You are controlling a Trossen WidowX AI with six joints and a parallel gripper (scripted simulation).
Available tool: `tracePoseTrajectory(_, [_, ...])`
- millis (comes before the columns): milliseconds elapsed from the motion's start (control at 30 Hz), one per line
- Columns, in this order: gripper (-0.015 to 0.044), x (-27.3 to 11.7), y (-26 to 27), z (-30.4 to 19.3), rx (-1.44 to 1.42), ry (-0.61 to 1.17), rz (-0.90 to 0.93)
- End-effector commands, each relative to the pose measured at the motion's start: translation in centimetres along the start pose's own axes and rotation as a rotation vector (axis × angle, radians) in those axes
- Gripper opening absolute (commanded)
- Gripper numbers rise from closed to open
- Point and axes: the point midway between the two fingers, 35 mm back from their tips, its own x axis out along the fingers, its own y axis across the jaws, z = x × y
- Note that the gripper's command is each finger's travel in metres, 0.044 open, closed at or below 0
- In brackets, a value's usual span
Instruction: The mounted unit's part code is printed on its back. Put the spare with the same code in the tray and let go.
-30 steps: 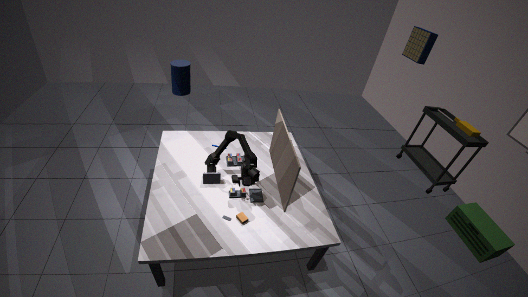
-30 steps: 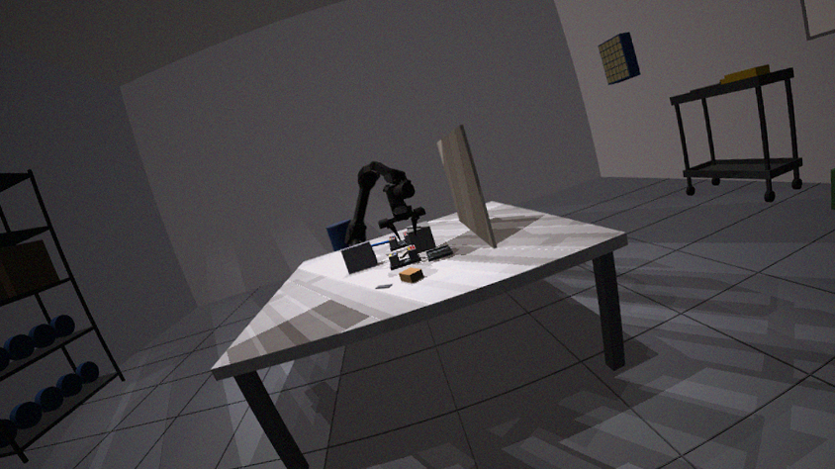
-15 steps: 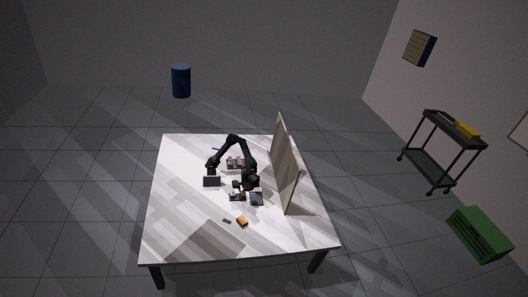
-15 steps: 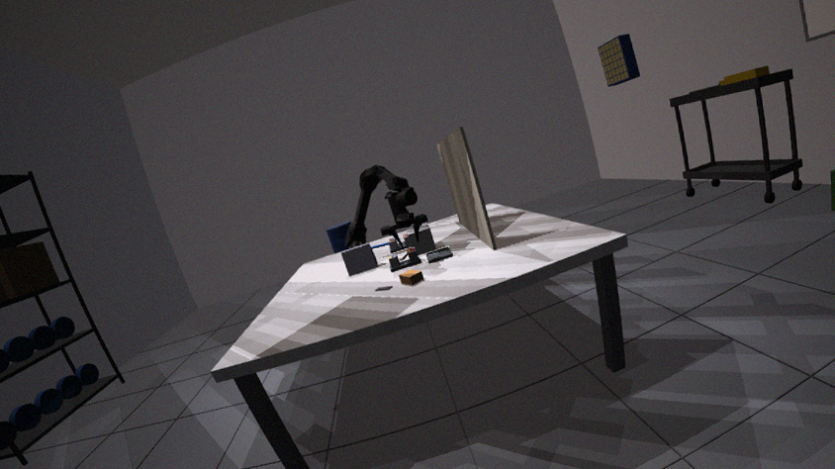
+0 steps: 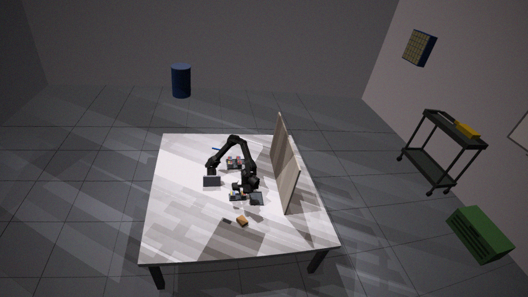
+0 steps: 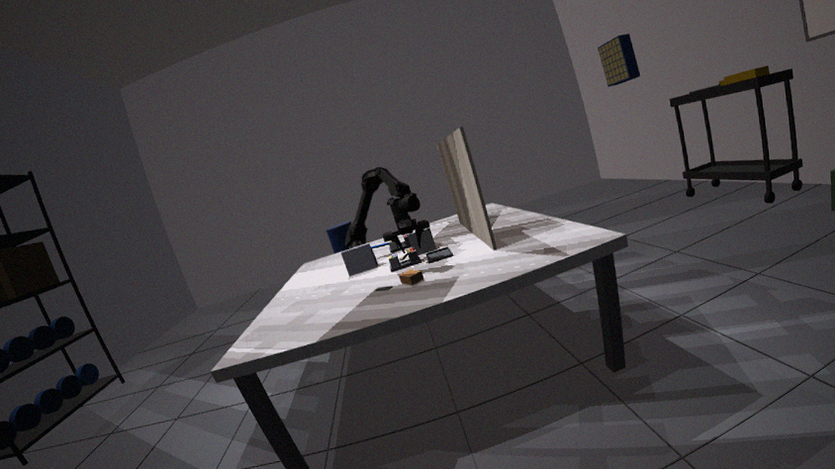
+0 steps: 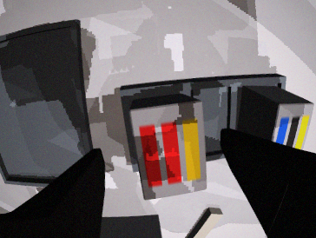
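Note:
A spare with red, red and yellow bars (image 7: 169, 152) stands in the left part of a dark rack (image 7: 210, 114) (image 5: 237, 199). A spare with blue, black and yellow bars (image 7: 260, 102) stands at its right end. My gripper (image 7: 162, 147) (image 6: 408, 247) is open, its fingers at either side of the red-red-yellow spare in the wrist view, with no grip on it visible. The empty dark tray (image 7: 39, 126) (image 5: 256, 198) (image 6: 439, 254) lies beside the rack. I cannot tell which thing is the mounted unit, and no back code is readable.
A second rack (image 5: 234, 167) with several striped units stands farther back. A tall wooden board (image 5: 284, 162) (image 6: 467, 187) rises beyond the tray. A grey panel (image 5: 211, 180) (image 6: 358, 260) stands near the arm's base. An orange block (image 5: 242, 220) (image 6: 410, 277) lies in front.

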Motion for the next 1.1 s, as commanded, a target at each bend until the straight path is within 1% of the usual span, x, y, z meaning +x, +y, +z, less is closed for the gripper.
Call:
tracePoseTrajectory(0, [0.0300, 1.2, -0.2, -0.3, 0.008, 0.013, -0.004])
tracePoseTrajectory(500, [0.0300, 3.5, -0.3, -0.7, 0.007, 0.015, -0.004])
tracePoseTrajectory(1067, [0.0300, 3.5, -0.4, -0.7, 0.007, 0.015, -0.004])
